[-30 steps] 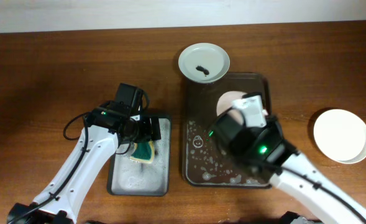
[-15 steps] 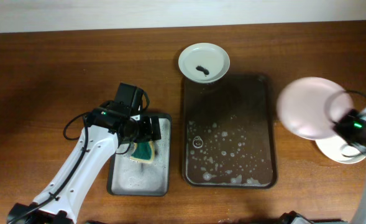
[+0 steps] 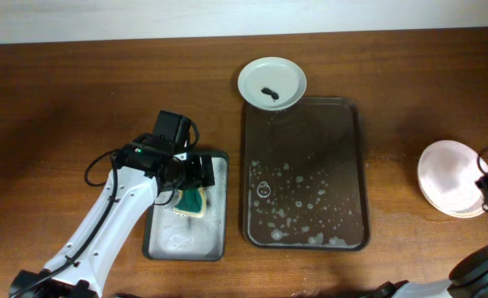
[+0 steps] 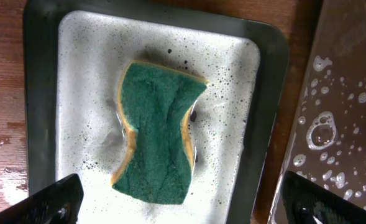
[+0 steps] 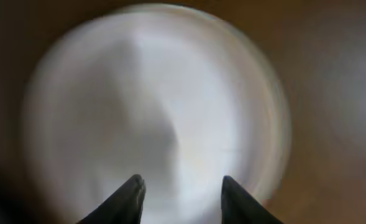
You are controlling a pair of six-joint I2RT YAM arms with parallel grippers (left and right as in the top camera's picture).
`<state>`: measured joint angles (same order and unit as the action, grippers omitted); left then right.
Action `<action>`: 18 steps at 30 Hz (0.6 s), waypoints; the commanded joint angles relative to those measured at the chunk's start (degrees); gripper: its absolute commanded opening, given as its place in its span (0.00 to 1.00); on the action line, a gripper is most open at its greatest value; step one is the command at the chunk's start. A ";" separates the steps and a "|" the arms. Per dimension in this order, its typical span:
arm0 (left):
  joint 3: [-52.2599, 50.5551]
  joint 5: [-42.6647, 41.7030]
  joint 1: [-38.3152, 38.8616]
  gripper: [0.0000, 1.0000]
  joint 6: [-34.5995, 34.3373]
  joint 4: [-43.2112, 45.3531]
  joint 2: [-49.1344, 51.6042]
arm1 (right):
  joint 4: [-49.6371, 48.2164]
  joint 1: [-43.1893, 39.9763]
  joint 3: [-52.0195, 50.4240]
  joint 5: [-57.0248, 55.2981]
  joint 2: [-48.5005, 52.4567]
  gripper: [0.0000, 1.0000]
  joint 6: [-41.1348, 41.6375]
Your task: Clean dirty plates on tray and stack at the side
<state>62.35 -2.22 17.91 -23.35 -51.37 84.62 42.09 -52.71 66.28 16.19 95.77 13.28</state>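
right end effector (image 5: 181, 182), apart and empty, over pinkish plate (image 3: 449, 175) stacked at bench (image 3: 393, 199) side; left end effector (image 4: 183, 202) wide above green sponge (image 4: 160, 132), ready to scrub.

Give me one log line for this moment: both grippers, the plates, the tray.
left gripper: open over sponge | right gripper: open above stacked plates | tray: sudsy | dirty plate: smudged, at tray's far edge

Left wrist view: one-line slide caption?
Green sponge lies in the sudsy grey tray under the open left gripper; brown tray at right.
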 commanded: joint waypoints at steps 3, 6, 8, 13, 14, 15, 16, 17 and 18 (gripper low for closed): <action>-0.28 -0.39 -0.20 1.00 0.33 -0.07 -0.74 | 3.45 18.60 10.21 17.70 -3.43 0.43 -6.99; -0.28 -0.39 -0.20 1.00 0.33 -0.09 -0.74 | 1.62 34.45 11.78 12.83 -3.41 0.54 -7.28; -0.28 -0.39 -0.20 1.00 0.33 -0.07 -0.74 | -2.08 44.94 11.76 4.13 -2.60 0.61 -6.62; -0.28 -0.39 -0.20 1.00 0.33 -0.07 -0.74 | -18.18 59.80 11.76 -7.87 5.20 0.65 1.77; -0.28 -0.39 -0.20 1.00 0.33 -0.09 -0.74 | -20.50 60.43 11.76 -7.85 6.80 0.64 3.98; -0.28 -0.39 -0.20 1.00 0.33 -0.07 -0.74 | -23.43 61.02 11.76 -7.82 9.09 0.64 7.04; -0.28 -0.39 -0.20 1.00 0.33 -0.09 -0.74 | -25.94 61.35 11.76 -7.56 11.28 0.64 9.79; -0.28 -0.39 -0.20 1.00 0.33 -0.07 -0.74 | -29.46 61.48 11.76 -6.49 14.51 0.64 13.27; -0.28 -0.39 -0.20 1.00 0.33 -0.07 -0.74 | -31.69 61.48 11.76 -5.46 16.72 0.66 15.06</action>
<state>62.33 -2.20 17.91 -23.35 -51.37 84.62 13.80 8.62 77.89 11.60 107.09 19.25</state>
